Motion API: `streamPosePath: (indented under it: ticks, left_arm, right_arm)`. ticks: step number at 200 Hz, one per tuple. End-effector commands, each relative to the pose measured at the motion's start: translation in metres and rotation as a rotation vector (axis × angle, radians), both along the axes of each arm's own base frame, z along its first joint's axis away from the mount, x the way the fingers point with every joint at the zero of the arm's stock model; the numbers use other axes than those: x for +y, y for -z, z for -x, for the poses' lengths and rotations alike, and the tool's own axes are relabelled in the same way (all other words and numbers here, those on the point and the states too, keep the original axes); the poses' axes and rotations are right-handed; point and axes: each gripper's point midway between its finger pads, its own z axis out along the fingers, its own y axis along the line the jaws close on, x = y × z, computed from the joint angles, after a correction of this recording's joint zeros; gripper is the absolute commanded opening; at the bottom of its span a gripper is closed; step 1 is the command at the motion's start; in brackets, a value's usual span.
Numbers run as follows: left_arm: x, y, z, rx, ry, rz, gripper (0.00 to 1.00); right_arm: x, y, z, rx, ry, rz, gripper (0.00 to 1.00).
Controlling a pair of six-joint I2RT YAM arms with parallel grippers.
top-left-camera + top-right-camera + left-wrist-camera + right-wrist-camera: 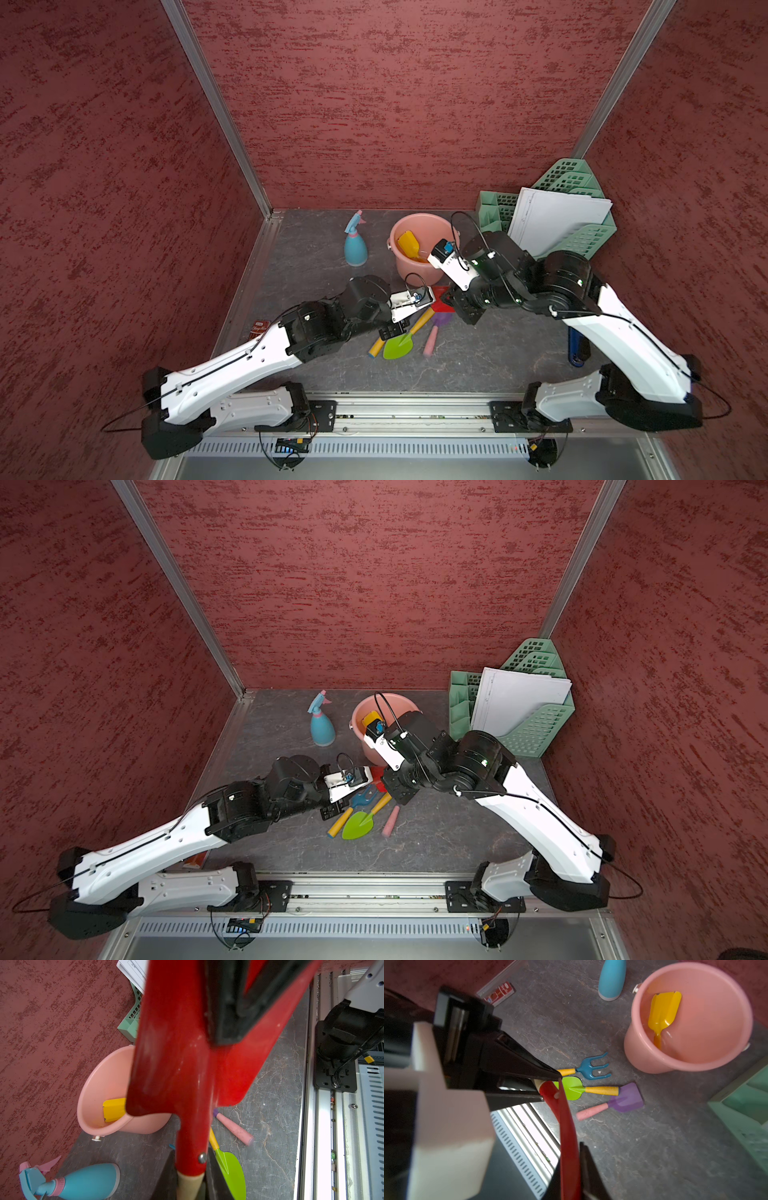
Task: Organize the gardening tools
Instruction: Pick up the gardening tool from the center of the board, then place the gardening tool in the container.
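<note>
Seemingly a red trowel (176, 1064) handover: left gripper (191, 1167) clamps its handle; right gripper (570, 1163) flanks the blade, grip unclear. Next, right should release before left pulls away.

- The red trowel (182, 1064) is filling the left wrist view, blurred. Its blade is running off the top edge and its wooden handle off the bottom. In both top views the left arm (137, 854) and right arm (536, 816) are covering all but a small red patch.
- The blue fork (171, 1146) is showing in the left wrist view only as a sliver behind the trowel.
- The purple spade (391, 820) is showing only its pink handle in a top view, the right arm hiding its blade.
- The yellow scoop (369, 720) is sitting half covered by that arm's wrist.
- The spray bottle (612, 978) is being cut off by the right wrist view's top edge.
- The right gripper (570, 1155) is running off that view's bottom edge, and blur is hiding whether it is pressing the blade.
- A dark blue thing (575, 347) is lying partly under the right arm, too hidden to identify.
</note>
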Motion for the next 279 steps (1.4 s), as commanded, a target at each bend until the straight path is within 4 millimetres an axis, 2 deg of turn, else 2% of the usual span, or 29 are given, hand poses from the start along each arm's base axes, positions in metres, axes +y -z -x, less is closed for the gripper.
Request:
streamPosePath:
  ticks: [1, 35, 42, 59, 76, 101, 112, 136, 162, 193, 215, 241, 245, 279]
  left_arm:
    - [-0.004, -0.016, -0.012, -0.038, -0.051, 0.069, 0.00]
    - [0.003, -0.002, -0.022, -0.036, -0.091, 0.064, 0.00]
    - [0.006, 0.001, -0.027, -0.030, -0.106, 0.073, 0.00]
    - [0.012, 0.007, -0.041, 0.000, -0.149, 0.126, 0.00]
    - [0.020, 0.006, -0.065, 0.037, -0.202, 0.227, 0.00]
    - [0.019, -0.012, -0.105, 0.047, -0.248, 0.389, 0.00]
    - [0.012, -0.027, -0.123, 0.029, -0.244, 0.457, 0.00]
    - [-0.016, -0.047, -0.162, -0.006, -0.228, 0.547, 0.00]
    - [-0.046, -0.053, -0.204, -0.030, -0.224, 0.636, 0.00]
    - [-0.066, -0.044, -0.246, -0.008, -0.241, 0.695, 0.00]
    - [-0.071, -0.024, -0.268, 0.018, -0.271, 0.712, 0.00]
    - [-0.069, 0.004, -0.283, 0.045, -0.322, 0.703, 0.00]
    - [-0.069, 0.000, -0.285, 0.029, -0.321, 0.724, 0.00]
    - [-0.064, 0.019, -0.289, 0.035, -0.358, 0.723, 0.00]
  right_arm:
    - [0.001, -0.006, -0.001, -0.010, 0.015, -0.032, 0.64]
    - [-0.029, -0.021, -0.017, -0.120, 0.166, -0.067, 0.95]
    - [-0.037, -0.025, -0.019, -0.140, 0.202, -0.075, 0.98]
    - [-0.053, -0.031, -0.023, -0.173, 0.285, -0.107, 0.98]
    - [-0.064, -0.030, -0.025, -0.191, 0.346, -0.139, 0.99]
    - [-0.072, -0.018, -0.029, -0.198, 0.403, -0.171, 0.99]
    - [-0.072, -0.011, -0.030, -0.195, 0.419, -0.190, 0.98]
    - [-0.066, 0.004, -0.035, -0.178, 0.434, -0.220, 0.98]
    - [-0.059, 0.017, -0.043, -0.170, 0.449, -0.247, 0.98]
    - [-0.056, 0.022, -0.051, -0.169, 0.463, -0.269, 0.98]
    - [-0.057, 0.026, -0.054, -0.167, 0.478, -0.271, 0.98]
    - [-0.062, 0.030, -0.056, -0.162, 0.495, -0.278, 0.98]
    - [-0.062, 0.031, -0.056, -0.160, 0.497, -0.279, 0.98]
    - [-0.065, 0.039, -0.056, -0.141, 0.511, -0.280, 0.98]
